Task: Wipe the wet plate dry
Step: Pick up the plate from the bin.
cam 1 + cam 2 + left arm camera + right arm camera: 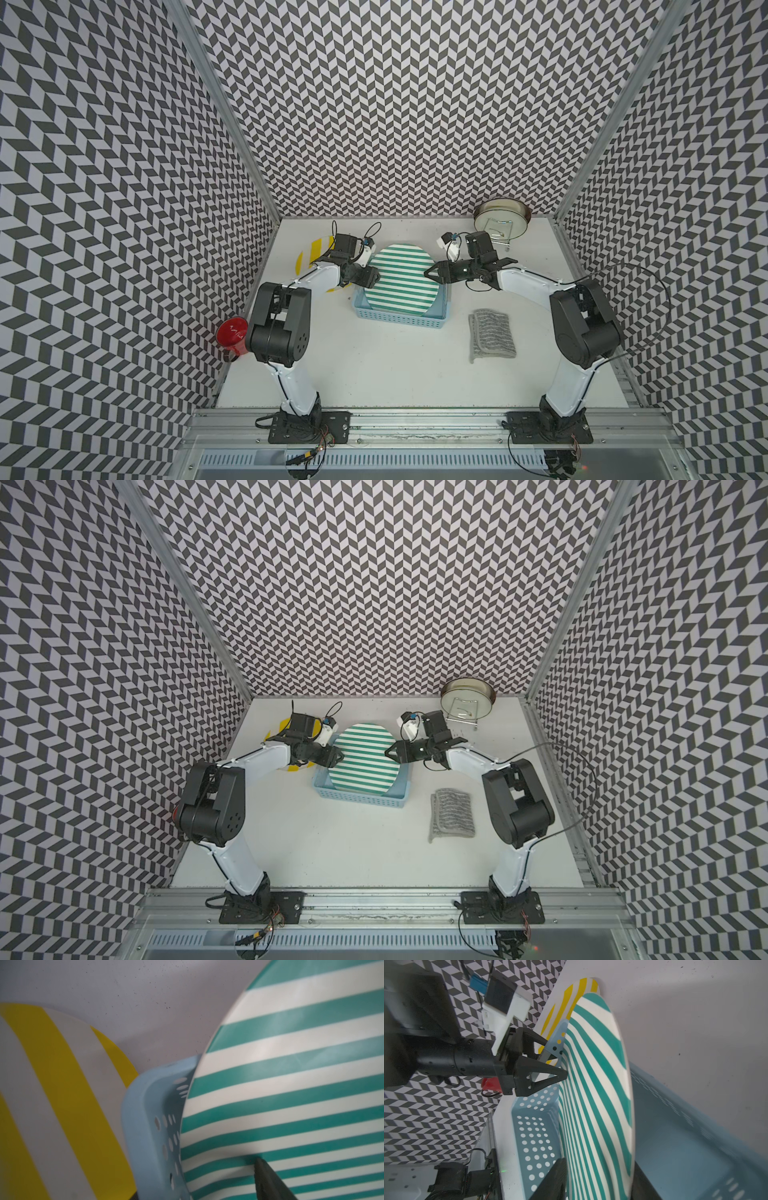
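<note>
Seizing plate (401, 282): left gripper (372, 277) agape at 9 o'clock, right gripper (432, 275) astride 3 o'clock rim, grip unclear; needs firm clamp.

Shows a green-and-white striped plate (598, 1084) on edge inside a perforated pale-blue basket (535, 1136). Puts the right gripper (599, 1169) astride the plate's near rim, contact unclear. Catches the left gripper (556, 1058) spread at the plate's far rim, with a yellow-striped plate (581, 987) behind.
</note>
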{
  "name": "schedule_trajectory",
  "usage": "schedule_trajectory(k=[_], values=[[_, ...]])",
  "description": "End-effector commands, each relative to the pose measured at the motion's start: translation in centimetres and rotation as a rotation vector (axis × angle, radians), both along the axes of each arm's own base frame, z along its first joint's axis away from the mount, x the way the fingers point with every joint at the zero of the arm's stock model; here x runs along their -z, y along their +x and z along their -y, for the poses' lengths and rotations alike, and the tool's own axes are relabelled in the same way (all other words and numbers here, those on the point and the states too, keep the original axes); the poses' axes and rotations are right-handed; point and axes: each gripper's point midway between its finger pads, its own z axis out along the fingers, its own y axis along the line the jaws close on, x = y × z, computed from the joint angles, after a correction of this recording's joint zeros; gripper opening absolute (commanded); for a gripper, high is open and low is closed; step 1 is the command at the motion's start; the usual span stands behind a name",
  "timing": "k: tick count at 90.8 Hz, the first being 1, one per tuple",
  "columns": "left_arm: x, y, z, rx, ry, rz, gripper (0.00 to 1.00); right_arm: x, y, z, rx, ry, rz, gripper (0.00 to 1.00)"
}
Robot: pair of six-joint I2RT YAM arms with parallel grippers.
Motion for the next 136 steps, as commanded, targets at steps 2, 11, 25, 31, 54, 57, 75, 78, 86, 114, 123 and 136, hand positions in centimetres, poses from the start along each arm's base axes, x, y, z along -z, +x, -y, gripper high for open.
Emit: schedule_trajectory(k=[2, 11, 25, 31, 54, 57, 75, 78, 86, 114, 123, 136], values=[[0.2, 0.2, 0.5, 0.012, -0.012, 0.009, 0.64, -3.3, -0.5, -1.1, -0.053, 0.094, 0.068, 0.46], [-0.1, 0.2, 0.5, 0.011, -0.015, 0.013, 0.64, -2.8, 0.4, -0.8, 0.01, 0.071, 0.05, 0.33], [-1.9, 0.2, 0.6, 0.02, -0.023, 0.038, 0.64, -3.2, 2.5, 0.7, 0.163, 0.029, 0.062, 0.07], [-3.1, 0.4, 0.6, 0.022, -0.027, 0.057, 0.65, -4.0, 3.3, 1.3, 0.212, 0.025, 0.079, 0.0], [-10.6, 0.8, 0.4, 0.017, -0.073, 0.163, 0.68, -9.0, 5.0, 2.8, 0.287, 0.036, 0.169, 0.0], [-11.8, 0.7, 0.3, 0.017, -0.083, 0.18, 0.69, -9.9, 5.0, 3.0, 0.285, 0.042, 0.181, 0.0], [-16.7, -0.1, -0.8, 0.023, -0.139, 0.226, 0.74, -14.1, 3.2, 3.4, 0.231, 0.111, 0.231, 0.0], [-17.1, -0.2, -1.2, 0.023, -0.147, 0.228, 0.74, -14.8, 2.8, 3.5, 0.224, 0.12, 0.242, 0.0], [-17.6, -0.5, -2.1, 0.021, -0.183, 0.223, 0.74, -16.4, 1.8, 4.2, 0.225, 0.133, 0.263, 0.0], [-18.0, -3.9, -1.2, 0.209, -0.447, 0.117, 0.71, -19.1, -3.8, 6.3, 0.118, 0.32, 0.263, 0.0], [-18.3, -5.7, 0.2, 0.32, -0.538, 0.093, 0.71, -18.6, -5.7, 5.7, 0.034, 0.345, 0.229, 0.0], [-18.3, -7.1, 1.3, 0.415, -0.624, 0.067, 0.71, -18.3, -8.1, 5.2, -0.059, 0.426, 0.187, 0.0]])
